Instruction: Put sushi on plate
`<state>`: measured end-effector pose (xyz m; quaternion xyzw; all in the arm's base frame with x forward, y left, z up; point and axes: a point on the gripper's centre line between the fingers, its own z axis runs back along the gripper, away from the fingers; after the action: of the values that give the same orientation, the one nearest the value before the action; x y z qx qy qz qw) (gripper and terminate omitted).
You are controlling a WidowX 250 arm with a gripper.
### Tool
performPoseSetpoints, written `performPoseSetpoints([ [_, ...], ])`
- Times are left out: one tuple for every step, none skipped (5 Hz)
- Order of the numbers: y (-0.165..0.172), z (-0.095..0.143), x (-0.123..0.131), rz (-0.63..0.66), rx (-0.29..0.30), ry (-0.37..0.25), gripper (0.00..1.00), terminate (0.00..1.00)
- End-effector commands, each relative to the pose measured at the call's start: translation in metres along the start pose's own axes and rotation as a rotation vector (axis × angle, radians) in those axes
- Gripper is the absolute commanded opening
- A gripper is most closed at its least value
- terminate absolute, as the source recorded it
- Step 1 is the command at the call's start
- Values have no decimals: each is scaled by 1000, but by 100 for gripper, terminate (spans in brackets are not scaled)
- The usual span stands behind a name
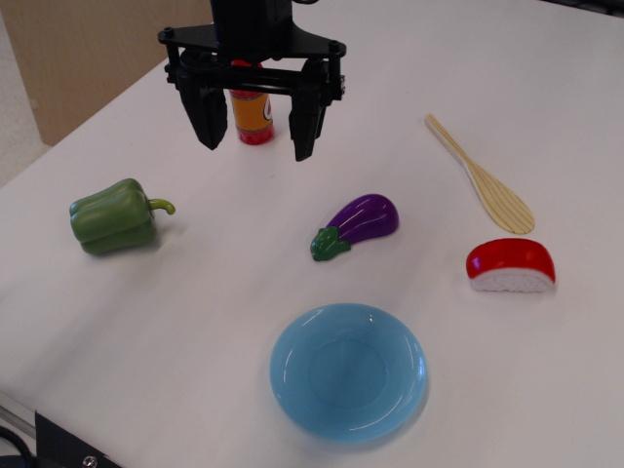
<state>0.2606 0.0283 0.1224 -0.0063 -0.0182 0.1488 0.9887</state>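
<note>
The sushi point(511, 265), a glossy red top over a bumpy white rice base, lies on the white table at the right. The light-blue translucent plate point(348, 370) sits at the front middle, with nothing on it. My black gripper point(256, 141) hangs above the table at the back left of centre, far from both. Its two fingers are spread wide apart and hold nothing.
A purple eggplant point(358, 224) lies between the gripper and the plate. A green bell pepper point(115, 216) is at the left. A red-capped bottle point(253, 116) stands behind the gripper. A wooden spoon point(482, 176) lies at the back right, just beyond the sushi.
</note>
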Motion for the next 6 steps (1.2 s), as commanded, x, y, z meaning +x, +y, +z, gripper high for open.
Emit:
performPoseSetpoints([
  [0,0,0,0,0,0,100,0],
  [-30,-2,11,-255,84,30,100,0],
  [-71,-6,25,-506,156,11,100,0],
  [-105,-11,26,-755,133,-4,100,0],
  [-132,-22,25,-1003,49,-14,100,0],
  [-155,-35,21,-1251,-8,-4,100,0],
])
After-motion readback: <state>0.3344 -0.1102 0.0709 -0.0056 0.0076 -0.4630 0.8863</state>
